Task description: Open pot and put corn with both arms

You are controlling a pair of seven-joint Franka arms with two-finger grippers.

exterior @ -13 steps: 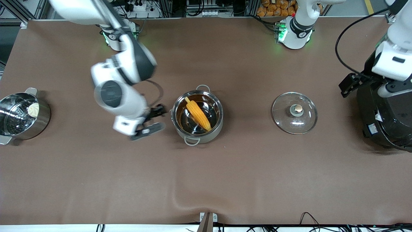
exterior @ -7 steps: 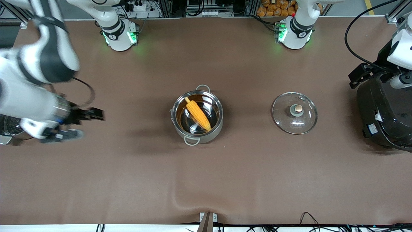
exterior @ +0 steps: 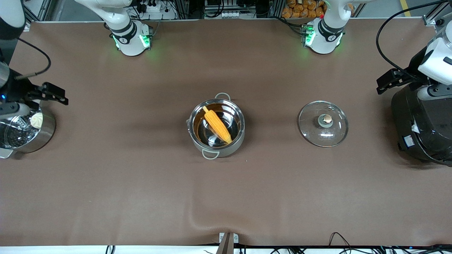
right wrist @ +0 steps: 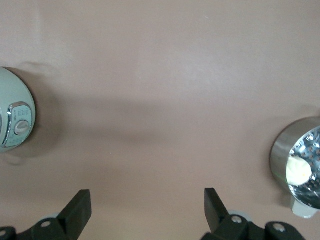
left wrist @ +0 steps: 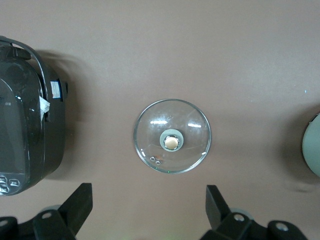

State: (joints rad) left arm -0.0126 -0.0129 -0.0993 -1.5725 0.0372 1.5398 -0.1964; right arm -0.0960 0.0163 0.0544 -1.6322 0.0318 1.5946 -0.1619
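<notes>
The shiny steel pot [exterior: 197, 121] stands uncovered mid-table with the yellow-orange corn [exterior: 217, 124] lying slantwise inside it. Its glass lid [exterior: 323, 123] with the brass knob lies flat on the cloth, toward the left arm's end; it also shows in the left wrist view [left wrist: 172, 136]. My left gripper [exterior: 391, 80] is up over the edge of the black rice cooker, open and empty [left wrist: 148, 205]. My right gripper [exterior: 44, 96] is up by the steamer pot at the right arm's end, open and empty [right wrist: 147, 204].
A black rice cooker [exterior: 422, 123] stands at the left arm's end, also in the left wrist view [left wrist: 25, 125]. A steamer pot with a white bun [exterior: 26, 127] stands at the right arm's end, also in the right wrist view [right wrist: 299, 165]. A pale round appliance [right wrist: 14, 120] shows there too.
My right arm has swung away from beside the pot to the steamer pot at its end of the table. My left gripper has shifted slightly over the rice cooker.
</notes>
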